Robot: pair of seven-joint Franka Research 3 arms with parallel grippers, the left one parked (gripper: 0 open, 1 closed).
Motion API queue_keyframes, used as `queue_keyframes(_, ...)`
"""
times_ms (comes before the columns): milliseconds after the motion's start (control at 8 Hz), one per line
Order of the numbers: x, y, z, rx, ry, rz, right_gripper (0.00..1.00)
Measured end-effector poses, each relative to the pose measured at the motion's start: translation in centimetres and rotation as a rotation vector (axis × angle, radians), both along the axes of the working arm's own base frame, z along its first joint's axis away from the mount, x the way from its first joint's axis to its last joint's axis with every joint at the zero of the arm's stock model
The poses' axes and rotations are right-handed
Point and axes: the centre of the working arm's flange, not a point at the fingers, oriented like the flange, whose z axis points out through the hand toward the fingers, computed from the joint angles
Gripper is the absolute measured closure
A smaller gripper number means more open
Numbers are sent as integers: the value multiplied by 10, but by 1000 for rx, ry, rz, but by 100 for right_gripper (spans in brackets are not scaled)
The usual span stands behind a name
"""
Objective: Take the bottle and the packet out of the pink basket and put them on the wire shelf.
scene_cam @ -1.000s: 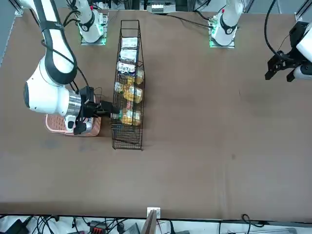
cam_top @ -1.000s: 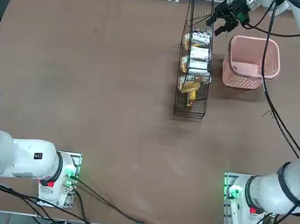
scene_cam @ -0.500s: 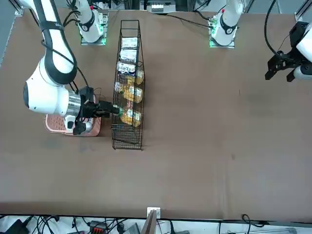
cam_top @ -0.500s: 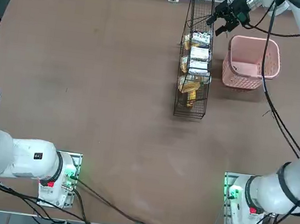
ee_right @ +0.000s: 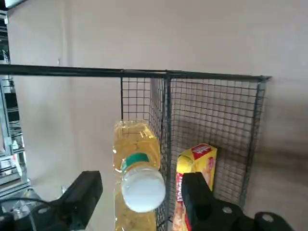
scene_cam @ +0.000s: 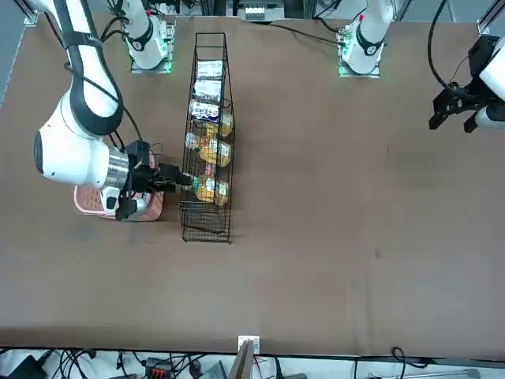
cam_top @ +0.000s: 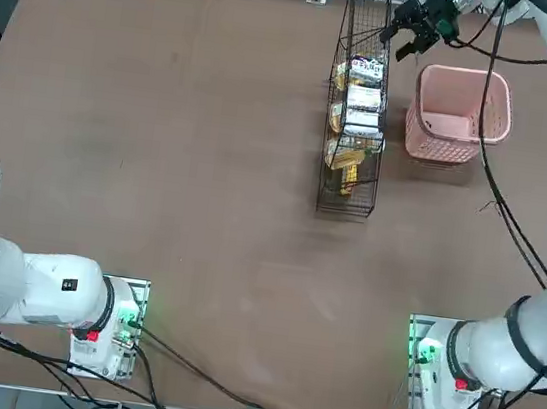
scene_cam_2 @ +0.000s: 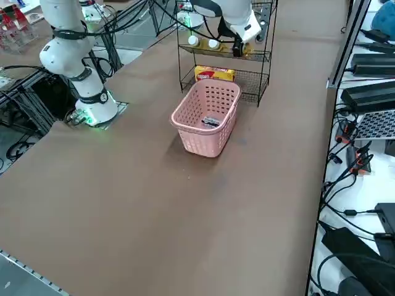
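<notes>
The bottle (ee_right: 137,159), clear with yellow contents, a green band and a white cap, lies on the wire shelf (cam_top: 356,115) at its far end. My right gripper (ee_right: 140,180) is open, one finger on each side of the cap, neither touching it. In the top view the gripper (cam_top: 410,26) hovers between the shelf's far end and the pink basket (cam_top: 467,72). The packet (scene_cam_2: 210,121), whitish with dark print, lies on the floor of the basket (scene_cam_2: 197,143). In the front view the gripper (scene_cam: 180,180) points at the shelf (scene_cam: 207,134).
The shelf holds several other items: whitish packets (cam_top: 364,100), more bottles with yellow contents and a yellow box (scene_cam_2: 214,74) on its lower level. Bare brown table spreads to the left of the shelf and in front of the basket. Cables run along the table's far edge.
My right gripper has hardly moved. Bottle, basket and packet have stayed put.
</notes>
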Motion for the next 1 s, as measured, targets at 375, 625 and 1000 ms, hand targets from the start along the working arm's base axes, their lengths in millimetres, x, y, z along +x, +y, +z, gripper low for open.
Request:
queue_keyframes(375, 10, -53, 29, -24, -82, -26, 0)
queue_keyframes(625, 7, -103, 40, -52, -105, 12, 0)
queue_keyframes(1000, -5, -168, 49, -243, -87, 69, 0)
